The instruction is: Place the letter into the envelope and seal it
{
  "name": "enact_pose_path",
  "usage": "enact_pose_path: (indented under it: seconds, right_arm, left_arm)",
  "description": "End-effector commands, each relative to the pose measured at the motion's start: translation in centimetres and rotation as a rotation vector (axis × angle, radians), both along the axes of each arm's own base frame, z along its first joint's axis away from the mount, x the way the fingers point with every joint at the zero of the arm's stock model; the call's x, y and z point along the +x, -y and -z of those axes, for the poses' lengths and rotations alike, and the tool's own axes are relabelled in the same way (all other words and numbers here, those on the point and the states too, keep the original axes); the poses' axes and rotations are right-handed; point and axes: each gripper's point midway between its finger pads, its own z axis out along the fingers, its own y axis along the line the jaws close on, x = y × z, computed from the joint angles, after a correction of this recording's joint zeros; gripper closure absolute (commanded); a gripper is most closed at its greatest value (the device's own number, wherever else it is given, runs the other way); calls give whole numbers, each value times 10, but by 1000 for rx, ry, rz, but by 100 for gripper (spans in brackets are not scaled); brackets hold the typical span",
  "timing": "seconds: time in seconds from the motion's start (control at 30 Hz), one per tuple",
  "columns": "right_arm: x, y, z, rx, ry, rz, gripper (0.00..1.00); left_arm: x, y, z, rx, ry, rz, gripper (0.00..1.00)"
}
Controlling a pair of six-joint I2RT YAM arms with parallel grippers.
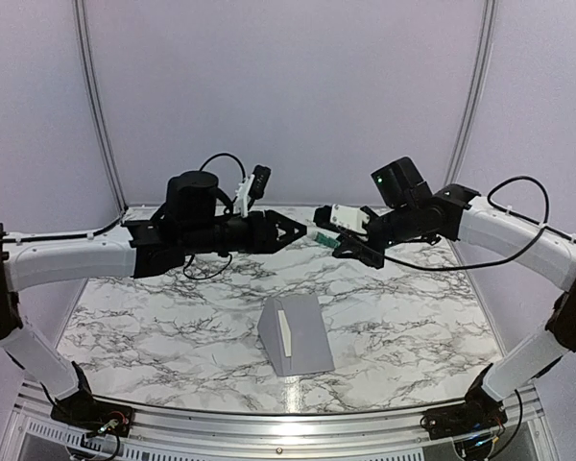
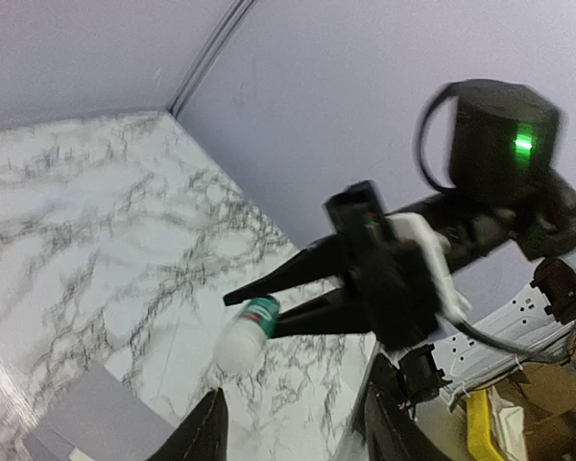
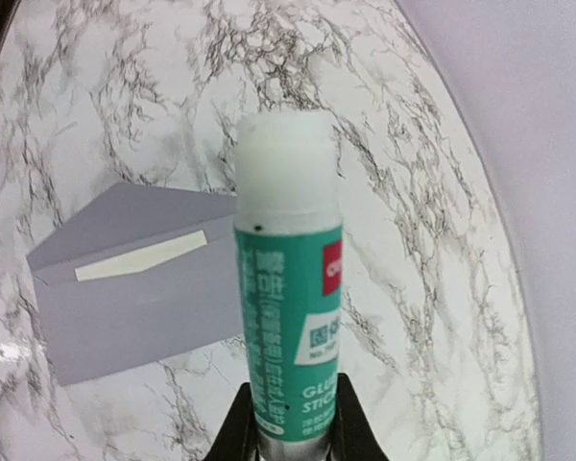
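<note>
- High over the bench point(image 1: 154, 307), the right claw point(image 3: 288, 427) is clamped on a green-and-white glue stick point(image 3: 286, 288). The left claw point(image 1: 296, 233), just beside the stick's white end, stands spread and empty.
- Below, toward the near edge's middle, the grey envelope point(image 1: 302, 346) lies unsealed, the letter point(image 1: 284, 331) showing as an off-white strip inside.
- Step, I judge: uncapping the glue stick; next, close the left claw on the cap.
- Only the right wrist view shows the grip close up; it shows the stick is still capped.
</note>
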Motion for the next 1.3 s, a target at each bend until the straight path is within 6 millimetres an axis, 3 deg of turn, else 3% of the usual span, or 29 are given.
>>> enact_pose_path:
  seconds: [0.0, 0.1, 0.3, 0.77, 1.27]
  right_arm:
    - [-3, -15, -51, 365, -265, -17, 96]
    - [-6, -14, -65, 484, -379, -47, 96]
    - [-24, -18, -86, 636, -541, -152, 94]
    - [-35, -20, -82, 687, -644, -197, 93]
    - [-41, -21, -83, 707, -674, -223, 91]
  left_arm:
    - [-3, -23, -63, -174, 369, -172, 46]
    - [-5, -27, -73, -243, 459, -230, 44]
    - [-2, -12, -80, -323, 518, -279, 42]
    - [-6, 34, -75, -427, 500, -160, 43]
    - [-5, 52, -71, -448, 467, -99, 72]
